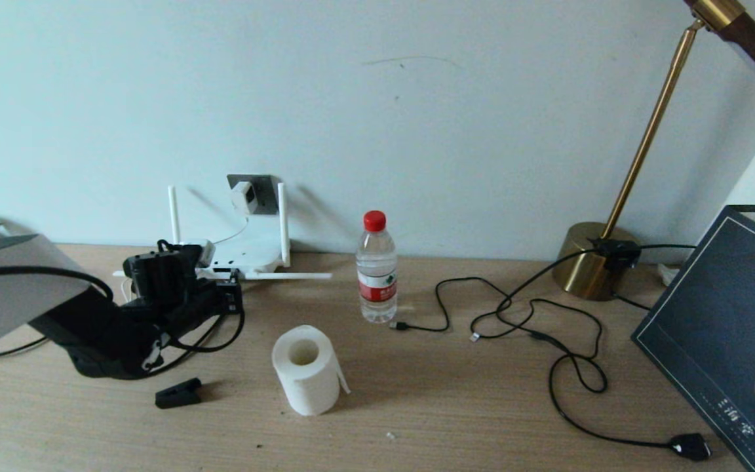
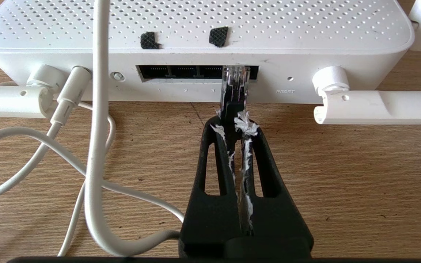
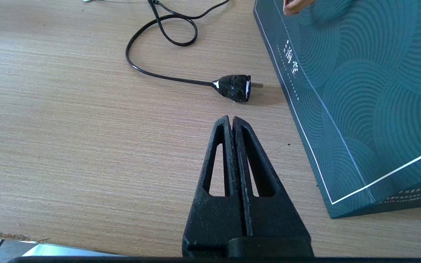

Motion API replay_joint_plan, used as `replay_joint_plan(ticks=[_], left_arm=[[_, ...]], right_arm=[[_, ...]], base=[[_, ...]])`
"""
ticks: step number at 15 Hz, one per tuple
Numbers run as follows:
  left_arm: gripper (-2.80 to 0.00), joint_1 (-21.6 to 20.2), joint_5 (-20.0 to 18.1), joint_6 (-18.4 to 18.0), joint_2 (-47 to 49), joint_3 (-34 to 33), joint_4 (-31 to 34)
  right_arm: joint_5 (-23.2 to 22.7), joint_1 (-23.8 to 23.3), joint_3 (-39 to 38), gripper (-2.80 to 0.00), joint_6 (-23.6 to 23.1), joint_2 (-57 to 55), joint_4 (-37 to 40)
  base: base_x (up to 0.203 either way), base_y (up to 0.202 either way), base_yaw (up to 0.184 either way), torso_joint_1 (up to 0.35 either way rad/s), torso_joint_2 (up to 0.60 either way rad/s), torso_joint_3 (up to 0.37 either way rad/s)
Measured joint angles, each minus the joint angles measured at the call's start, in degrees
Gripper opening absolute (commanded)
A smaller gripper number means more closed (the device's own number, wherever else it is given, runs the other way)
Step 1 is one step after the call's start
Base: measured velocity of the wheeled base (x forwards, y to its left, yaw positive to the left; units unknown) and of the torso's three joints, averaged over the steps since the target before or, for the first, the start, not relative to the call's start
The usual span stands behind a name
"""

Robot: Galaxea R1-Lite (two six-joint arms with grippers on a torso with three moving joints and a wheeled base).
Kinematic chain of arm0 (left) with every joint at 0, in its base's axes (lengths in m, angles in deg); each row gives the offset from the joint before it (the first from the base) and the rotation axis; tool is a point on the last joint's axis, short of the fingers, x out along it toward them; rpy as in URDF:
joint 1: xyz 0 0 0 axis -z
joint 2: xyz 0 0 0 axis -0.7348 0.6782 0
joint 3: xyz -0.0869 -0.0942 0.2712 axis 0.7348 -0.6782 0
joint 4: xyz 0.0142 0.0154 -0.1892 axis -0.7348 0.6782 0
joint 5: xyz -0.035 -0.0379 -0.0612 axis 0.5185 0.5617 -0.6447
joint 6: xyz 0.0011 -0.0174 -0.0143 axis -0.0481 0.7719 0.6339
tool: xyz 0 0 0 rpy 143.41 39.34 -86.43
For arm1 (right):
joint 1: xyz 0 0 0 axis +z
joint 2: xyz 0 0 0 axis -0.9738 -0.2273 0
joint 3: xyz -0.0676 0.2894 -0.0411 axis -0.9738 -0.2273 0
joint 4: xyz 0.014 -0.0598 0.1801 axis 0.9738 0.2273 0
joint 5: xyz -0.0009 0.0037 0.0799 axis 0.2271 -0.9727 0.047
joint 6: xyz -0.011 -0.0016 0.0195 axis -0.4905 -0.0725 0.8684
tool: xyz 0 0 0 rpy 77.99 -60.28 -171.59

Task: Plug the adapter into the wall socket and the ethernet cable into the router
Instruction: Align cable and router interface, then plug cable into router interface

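Left gripper: my left gripper (image 2: 234,122) is clenched on the ethernet cable (image 2: 234,86), pinching the black boot just behind the clear clip connector.
Router: the router (image 2: 196,40) lies flat on the table (image 1: 456,406), port edge facing me, directly ahead of my fingertips.
Key relation: the connector's long axis points straight at the row of dark ports (image 2: 181,71); its clear tip sits at the mouth of the last port in the row, the one past the port marked 3. Whether it is partly in or only touching the rim, I cannot tell.
Line-up: the plug looks square to the opening, not skewed sideways; I judge the coming move to be a straight push along that axis.
Which arm: left is right at the router; my right gripper (image 3: 232,122) is pressed closed on nothing, hanging over bare table well away, near a black mains plug (image 3: 234,87) and a dark green box (image 3: 360,91).
Adapter: the adapter (image 1: 244,195) sits on the wall socket (image 1: 261,191) above the router, its thin white cord (image 2: 97,109) running down to the router's power jack; it looks plugged in already.
Hidden: in the head view my own left arm covers the ports and the plug. The port's inside and the clip's latch tab are not visible. The cable's run behind my fingers is cut off.
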Motion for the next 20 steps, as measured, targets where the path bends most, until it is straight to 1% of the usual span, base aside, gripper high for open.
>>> replay_joint_plan(ticks=[4,10,16,18,19,20], left_arm=[[-2.8,0.0,0.1,0.0,-0.3,-0.6,-0.1],[-2.8,0.1,0.0,0.0,-1.6,-3.2,-0.4],[-2.8,0.3,-0.1,0.0,-6.3,-8.2,-0.1],[-2.8,0.3,-0.7,0.0,-9.7,-11.4,0.8],[-2.8,0.3,-1.4,0.0,-11.9,-12.8,2.4],[-2.8,0.3,-2.2,-0.1,-14.2,-13.7,5.4]], right_arm=[[0.0,0.0,0.0,-2.8,0.0,0.0,0.0],[0.0,0.0,0.0,-2.8,0.0,0.0,0.0],[0.0,0.0,0.0,-2.8,0.0,0.0,0.0],[0.0,0.0,0.0,-2.8,0.0,0.0,0.0],[0.0,0.0,0.0,-2.8,0.0,0.0,0.0],[0.0,0.0,0.0,-2.8,0.0,0.0,0.0]], base=[[0.0,0.0,0.0,0.0,0.0,0.0],[0.0,0.0,0.0,0.0,0.0,0.0],[0.0,0.0,0.0,0.0,0.0,0.0],[0.0,0.0,0.0,0.0,0.0,0.0],[0.0,0.0,0.0,0.0,0.0,0.0],[0.0,0.0,0.0,0.0,0.0,0.0]])
